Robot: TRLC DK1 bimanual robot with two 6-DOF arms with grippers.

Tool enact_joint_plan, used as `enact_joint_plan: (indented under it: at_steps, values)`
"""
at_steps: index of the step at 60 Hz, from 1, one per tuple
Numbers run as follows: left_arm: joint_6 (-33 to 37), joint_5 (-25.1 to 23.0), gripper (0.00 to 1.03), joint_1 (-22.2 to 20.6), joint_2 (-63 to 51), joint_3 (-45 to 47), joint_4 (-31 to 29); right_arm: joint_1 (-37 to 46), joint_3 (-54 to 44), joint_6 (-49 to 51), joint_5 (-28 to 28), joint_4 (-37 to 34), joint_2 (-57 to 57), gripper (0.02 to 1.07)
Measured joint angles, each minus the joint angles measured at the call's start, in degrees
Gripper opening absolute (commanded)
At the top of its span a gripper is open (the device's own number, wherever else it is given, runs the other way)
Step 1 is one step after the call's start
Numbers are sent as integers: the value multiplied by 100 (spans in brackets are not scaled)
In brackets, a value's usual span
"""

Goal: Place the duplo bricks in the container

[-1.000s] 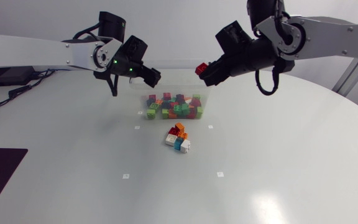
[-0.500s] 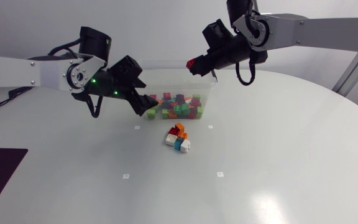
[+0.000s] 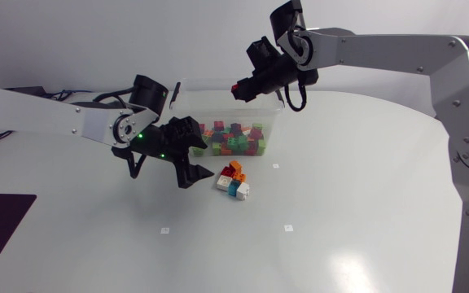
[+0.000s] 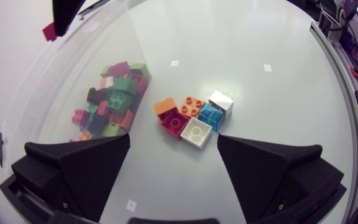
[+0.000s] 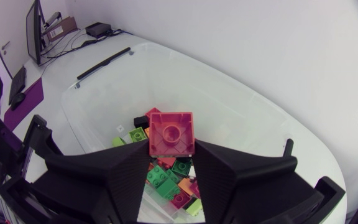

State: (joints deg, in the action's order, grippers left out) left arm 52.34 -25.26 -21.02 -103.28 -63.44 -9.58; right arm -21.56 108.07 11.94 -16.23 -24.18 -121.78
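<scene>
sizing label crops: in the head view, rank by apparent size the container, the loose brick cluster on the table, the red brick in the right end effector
1. container
2. loose brick cluster
3. red brick, clearly smallest even though raised nearer the camera

Wide-spread tool (image 4: 173,140) before duplo bricks (image 4: 193,118)

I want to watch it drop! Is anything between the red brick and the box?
No, nothing visible. The right gripper holds the red brick above the open container, with only other bricks lying inside it.
</scene>
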Motion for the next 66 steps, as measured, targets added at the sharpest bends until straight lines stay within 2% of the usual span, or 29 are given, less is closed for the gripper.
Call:
enact_joint_plan:
  at_steps: [3,12,26,46,66]
  values:
    - [149,-4,98,-42,-105,20,0,0,2,0,11,-20,-22,80]
    - [485,-46,98,-133,-361,42,-2,0,2,0,68,-44,-17,88]
    - [966,-111,97,-155,-689,42,-81,-9,-223,0,111,-48,293,88]
    - [1373,-221,97,-155,-1263,-330,-407,-9,-1799,2,114,214,1803,88]
    - [1528,-407,96,-203,-1539,-752,-601,-7,-3314,4,129,474,2673,88]
